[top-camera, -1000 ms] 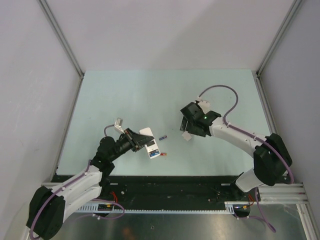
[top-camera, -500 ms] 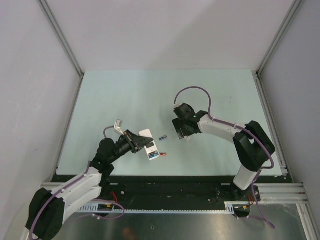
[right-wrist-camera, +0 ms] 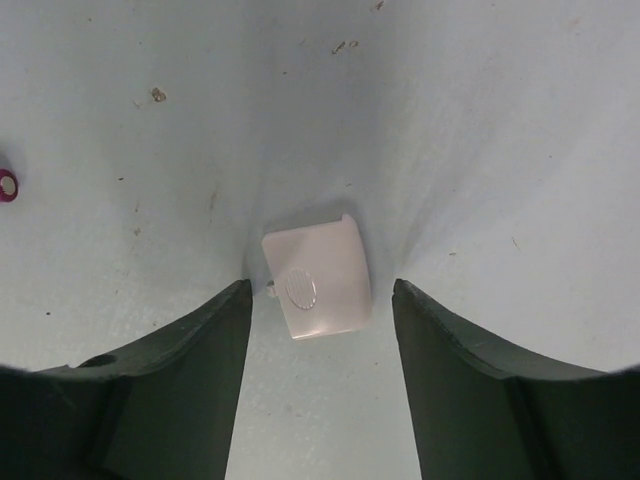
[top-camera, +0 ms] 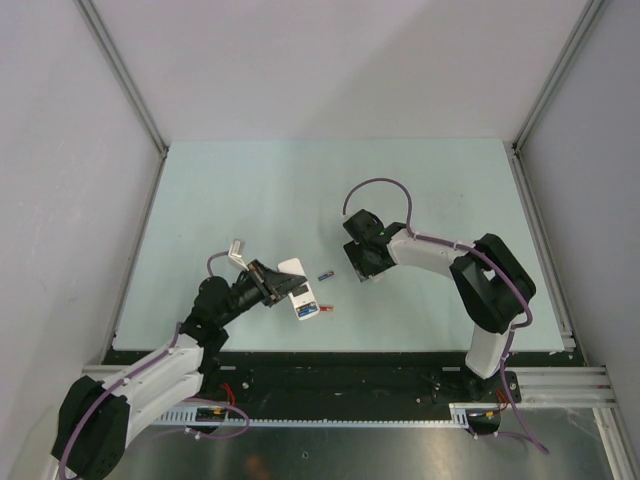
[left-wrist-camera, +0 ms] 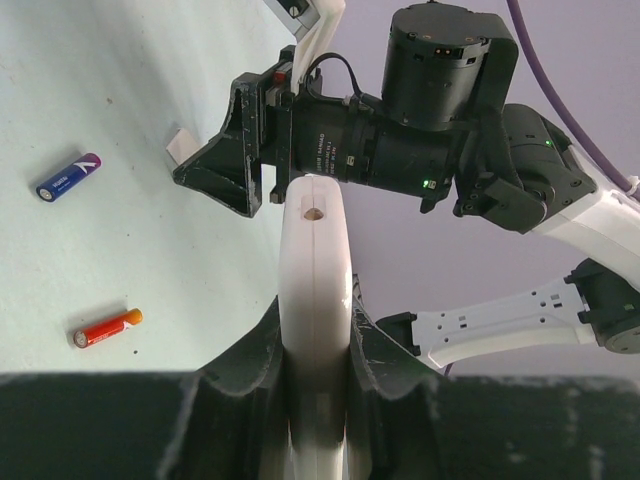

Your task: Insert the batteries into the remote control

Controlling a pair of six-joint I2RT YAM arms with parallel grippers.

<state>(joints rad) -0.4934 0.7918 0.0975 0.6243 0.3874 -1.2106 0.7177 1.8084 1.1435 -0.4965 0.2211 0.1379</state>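
White plastic, seen edge-on: my left fingers (left-wrist-camera: 252, 372) are clamped on the remote control (left-wrist-camera: 315, 290). It sits toward the near edge of the desk (top-camera: 250, 190), left of the middle, with its long axis slanting from far-left to near-right. Just beside it the blue-purple battery (left-wrist-camera: 68, 177) and red battery (left-wrist-camera: 107, 327) lie flat, roughly left-to-right. My right fingers (right-wrist-camera: 190, 370) stand open astride a small white cover (right-wrist-camera: 317, 277).

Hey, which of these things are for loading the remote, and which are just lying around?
For the job:
remote control, clamped in the left gripper
blue-purple battery
red battery
white ribbed cover, probably the remote's

Just lying about:
small dark specks on the table
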